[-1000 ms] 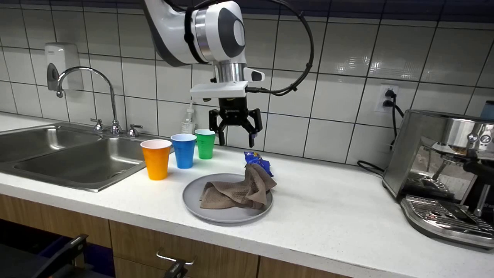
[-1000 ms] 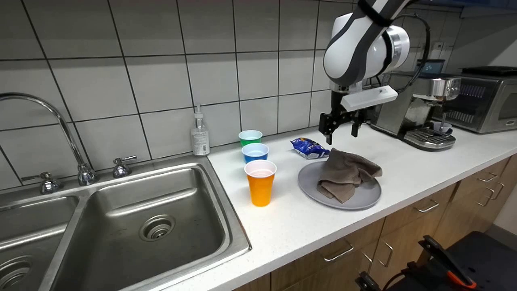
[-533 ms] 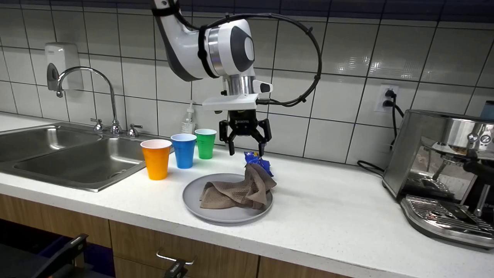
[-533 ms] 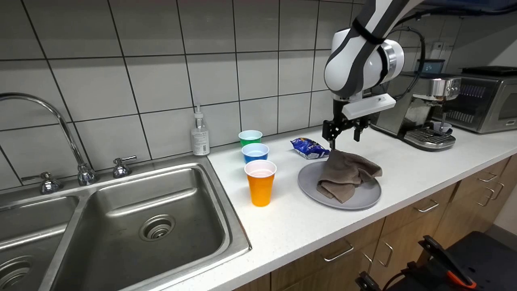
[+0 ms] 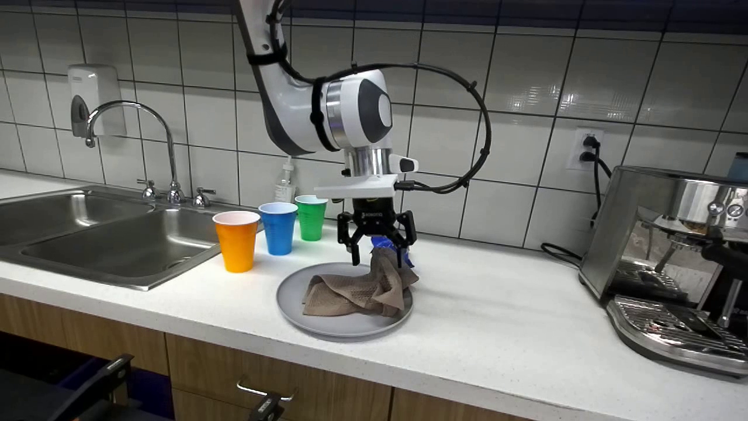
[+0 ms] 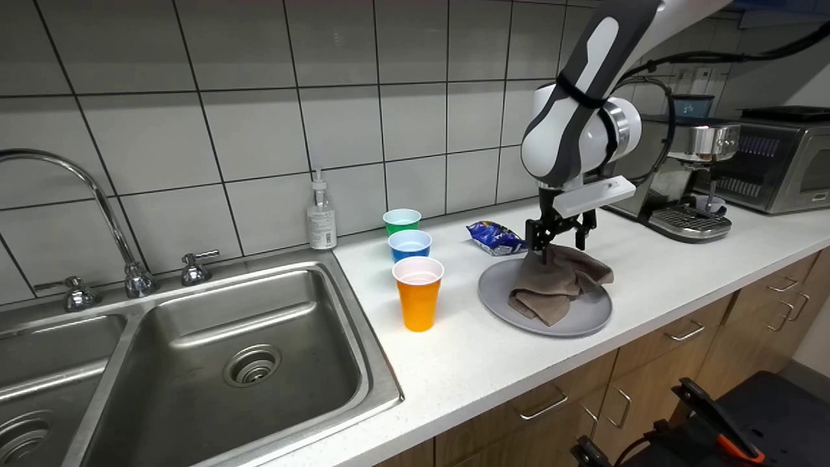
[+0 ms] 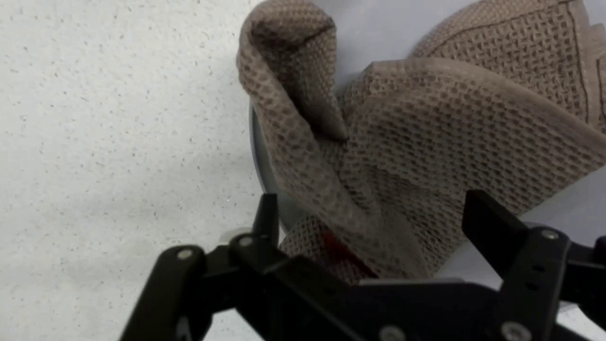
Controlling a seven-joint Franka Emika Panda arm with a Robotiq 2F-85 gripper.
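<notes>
A crumpled brown waffle-weave cloth (image 5: 350,295) lies on a round grey plate (image 5: 290,298), with one part bunched up into a peak. My gripper (image 5: 378,262) points straight down just over that peak, fingers spread wide. In the wrist view the gripper (image 7: 372,201) has a ridge of the cloth (image 7: 435,128) below and between its fingertips, unheld. Whether a fingertip touches the fabric I cannot tell. A dark red patch (image 7: 343,251) shows in a fold near the jaws. Behind the plate sits a shiny blue packet (image 6: 494,238), partly hidden by the gripper and cloth in an exterior view.
Orange (image 5: 236,245), blue (image 5: 279,231) and green (image 5: 311,219) cups stand in a row left of the plate, beside the steel sink (image 6: 240,311). A soap bottle (image 6: 321,220) is by the wall. A coffee machine (image 5: 660,257) stands to the right.
The arm has come down steadily, bringing the open gripper from well above the counter to just over the cloth's peak. Cloth, plate, packet and cups have stayed put.
</notes>
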